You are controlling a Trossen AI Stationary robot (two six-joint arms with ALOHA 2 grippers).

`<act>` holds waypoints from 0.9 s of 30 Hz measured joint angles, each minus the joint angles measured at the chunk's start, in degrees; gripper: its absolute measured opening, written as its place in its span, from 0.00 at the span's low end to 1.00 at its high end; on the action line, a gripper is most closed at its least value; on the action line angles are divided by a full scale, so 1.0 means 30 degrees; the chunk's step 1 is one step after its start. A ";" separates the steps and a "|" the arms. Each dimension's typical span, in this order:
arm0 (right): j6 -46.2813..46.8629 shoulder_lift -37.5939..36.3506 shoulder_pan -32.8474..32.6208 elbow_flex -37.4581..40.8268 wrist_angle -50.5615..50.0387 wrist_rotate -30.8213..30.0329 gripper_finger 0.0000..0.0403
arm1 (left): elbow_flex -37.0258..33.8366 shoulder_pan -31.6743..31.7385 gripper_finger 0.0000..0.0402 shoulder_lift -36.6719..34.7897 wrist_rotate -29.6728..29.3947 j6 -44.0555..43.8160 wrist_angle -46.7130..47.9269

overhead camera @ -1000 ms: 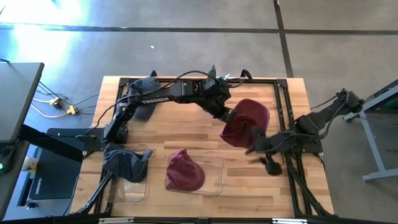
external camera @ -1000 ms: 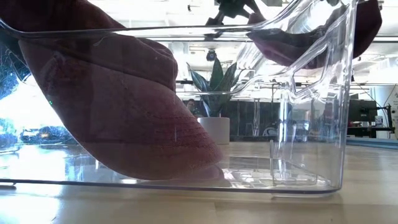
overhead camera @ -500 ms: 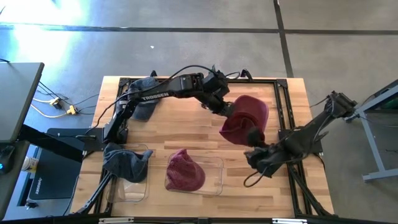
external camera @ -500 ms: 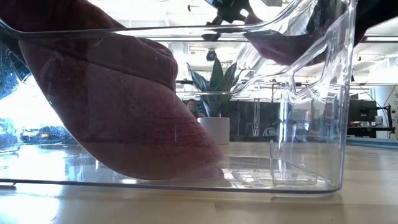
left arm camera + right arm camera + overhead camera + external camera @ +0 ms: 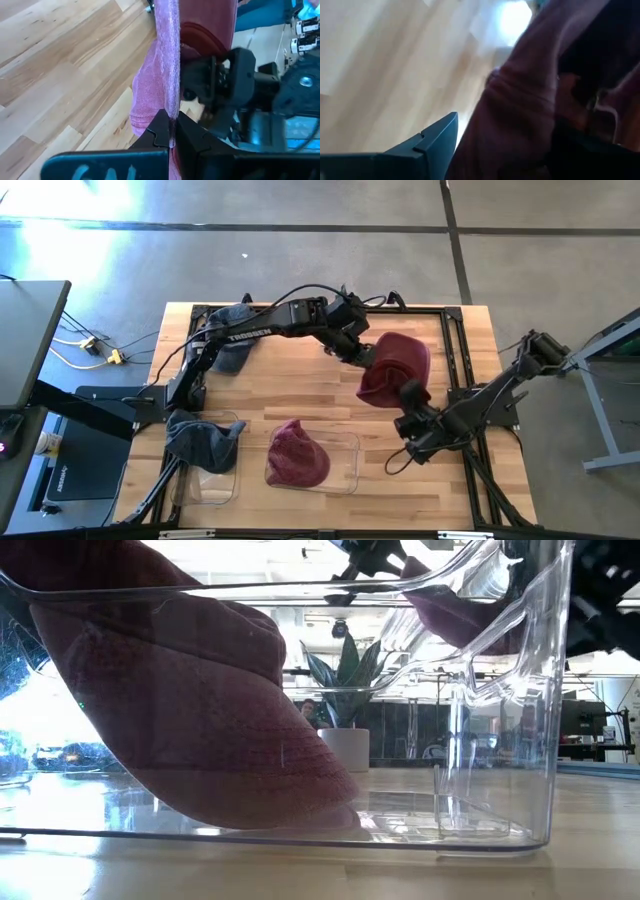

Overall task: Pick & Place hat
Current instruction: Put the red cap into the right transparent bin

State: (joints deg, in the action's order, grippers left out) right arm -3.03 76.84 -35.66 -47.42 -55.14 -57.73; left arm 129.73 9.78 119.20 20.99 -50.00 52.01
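Left gripper (image 5: pixel 362 358) reaching over the far middle of the wooden table (image 5: pixel 300 385), jaws pinched fully together on an edge of the raised maroon hat (image 5: pixel 395 370); in the left wrist view the thin fabric edge runs straight down into the slit between the two dark fingertips (image 5: pixel 161 131), with the rest of the hat (image 5: pixel 205 45) hanging just beyond them. Right gripper (image 5: pixel 408 408) just below and toward the near side of that same hat, jaws spread wide, touching or nearly touching its lower edge; no grip visible there, and cannot tell from above whether fabric lies between the fingers. In the right wrist view, maroon cloth (image 5: pixel 530 100) filling the space directly ahead of the one visible finger (image 5: pixel 437 137), very close. Second maroon hat (image 5: pixel 297 455) well apart from both sets of jaws, lying in a clear plastic bin (image 5: pixel 348 470) at the near edge; seen through the clear wall (image 5: pixel 510 740) in the low view as a large dome (image 5: pixel 190 730). Grey hat (image 5: pixel 200 440) draped over another clear bin (image 5: pixel 215 480) on the near left, and a further grey hat (image 5: pixel 232 335) at the far left corner, both far from the jaws.
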 joint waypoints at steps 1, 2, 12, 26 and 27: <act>0.0007 -0.0038 0.0083 0.0198 0.0061 -0.0352 0.61 | 0.0000 0.0000 0.00 0.0000 0.0109 0.0012 -0.0010; 0.0029 -0.0075 0.0181 0.0350 0.0158 -0.0539 0.60 | 0.0000 0.0000 0.00 0.0000 0.0244 0.0015 -0.0015; -0.0257 -0.0637 0.0217 -0.0003 0.2041 0.3230 0.08 | 0.0000 -0.0007 0.00 0.0007 0.0745 0.0749 0.0015; 0.3637 -0.4197 0.1748 -0.5736 0.2254 1.5930 0.01 | 0.0000 0.0000 0.40 0.0036 0.3339 0.4895 -0.1076; 0.3795 -0.4385 0.1938 -0.6027 0.2259 1.6583 0.01 | 0.0000 -0.0007 0.42 0.0036 0.3339 0.5297 -0.1136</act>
State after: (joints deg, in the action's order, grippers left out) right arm 8.36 63.69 -29.84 -65.50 -48.36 -7.99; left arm 129.73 9.76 119.31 31.00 -34.11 48.60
